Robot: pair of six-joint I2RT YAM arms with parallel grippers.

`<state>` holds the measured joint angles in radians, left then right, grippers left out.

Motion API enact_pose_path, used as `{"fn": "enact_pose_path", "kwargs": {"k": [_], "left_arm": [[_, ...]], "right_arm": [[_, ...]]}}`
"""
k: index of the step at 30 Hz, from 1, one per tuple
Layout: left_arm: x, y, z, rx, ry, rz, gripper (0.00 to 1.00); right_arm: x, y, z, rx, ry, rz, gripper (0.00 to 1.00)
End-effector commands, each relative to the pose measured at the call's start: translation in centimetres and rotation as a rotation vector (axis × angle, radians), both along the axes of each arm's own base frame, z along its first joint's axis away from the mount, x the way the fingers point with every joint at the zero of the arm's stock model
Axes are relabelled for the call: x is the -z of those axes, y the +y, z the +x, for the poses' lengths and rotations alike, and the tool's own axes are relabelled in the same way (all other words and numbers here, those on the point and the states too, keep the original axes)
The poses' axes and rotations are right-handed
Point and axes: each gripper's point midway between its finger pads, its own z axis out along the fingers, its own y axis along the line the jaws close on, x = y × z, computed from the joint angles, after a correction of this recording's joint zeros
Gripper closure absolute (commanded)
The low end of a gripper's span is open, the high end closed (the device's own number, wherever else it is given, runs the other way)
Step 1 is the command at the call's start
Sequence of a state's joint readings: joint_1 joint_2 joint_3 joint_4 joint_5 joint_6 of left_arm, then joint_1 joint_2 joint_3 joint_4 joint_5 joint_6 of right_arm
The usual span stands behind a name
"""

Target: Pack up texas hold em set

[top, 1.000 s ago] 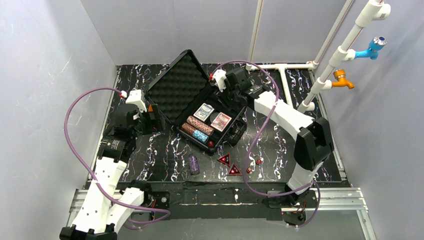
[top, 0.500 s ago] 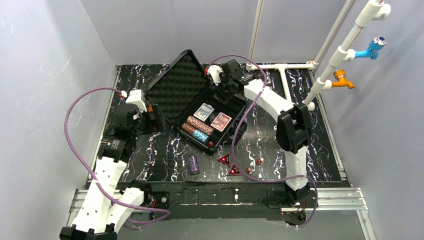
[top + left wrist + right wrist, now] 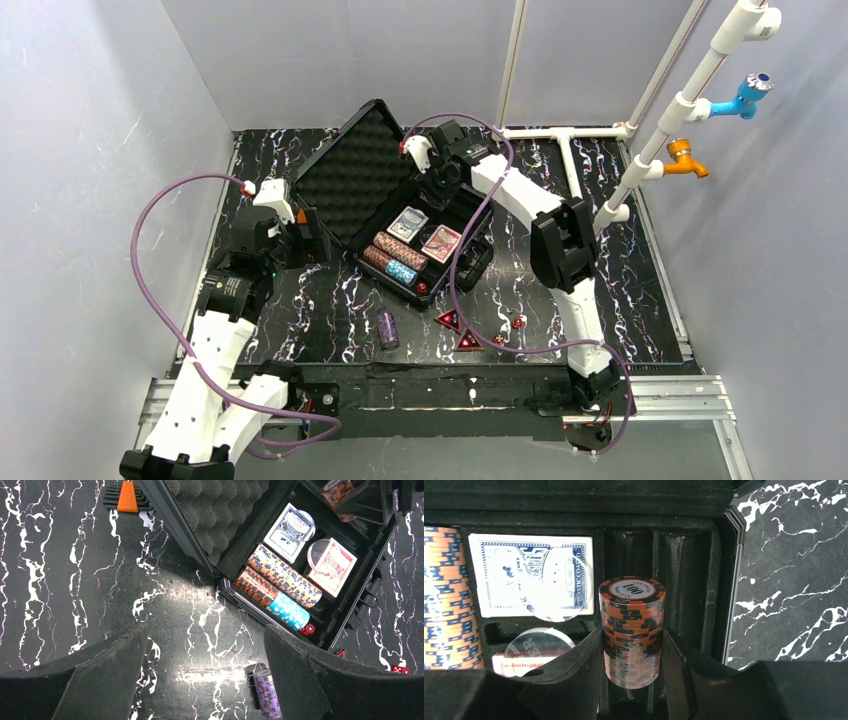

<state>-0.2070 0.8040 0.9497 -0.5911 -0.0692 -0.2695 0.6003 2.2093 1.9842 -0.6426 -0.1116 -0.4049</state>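
Purple chip roll [image 3: 267,692] lies outside the case [image 3: 225,510], near side. My left gripper [image 3: 205,635] hangs unclenched beside the case. Farther back, my right gripper [image 3: 631,652] clamps an orange chip roll [image 3: 631,620] over the case's far slots.

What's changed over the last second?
The right gripper, shut on the orange-brown roll of poker chips, swung left over the open black plastic case. Nothing was taken or released. The left gripper stayed open beside the case; the purple chip roll, red triangular markers and red dice lie unmoved.
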Motion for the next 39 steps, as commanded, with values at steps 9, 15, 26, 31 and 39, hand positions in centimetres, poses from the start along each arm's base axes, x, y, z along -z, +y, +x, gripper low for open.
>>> {"fn": "enact_pose_path", "kwargs": {"k": [9, 15, 26, 31, 39], "left_arm": [[-0.1, -0.1, 0.2, 0.007, -0.002, 0.007, 0.15], [-0.1, -0.2, 0.2, 0.01, -0.001, 0.007, 0.15], [-0.1, -0.1, 0.2, 0.01, 0.001, 0.007, 0.16], [-0.1, -0.2, 0.2, 0.011, 0.001, 0.006, 0.16], [-0.1, -0.2, 0.2, 0.011, -0.001, 0.006, 0.16]], "right_arm": [[-1.0, 2.3, 2.7, -0.037, -0.068, 0.053, 0.99], [-0.3, 2.7, 3.0, -0.041, -0.06, 0.054, 0.99], [0.7, 3.8, 2.9, -0.047, -0.057, 0.054, 0.99], [0.8, 4.2, 3.2, -0.037, -0.071, 0.055, 0.99], [0.5, 4.8, 3.7, -0.025, -0.094, 0.064, 0.99]]}}
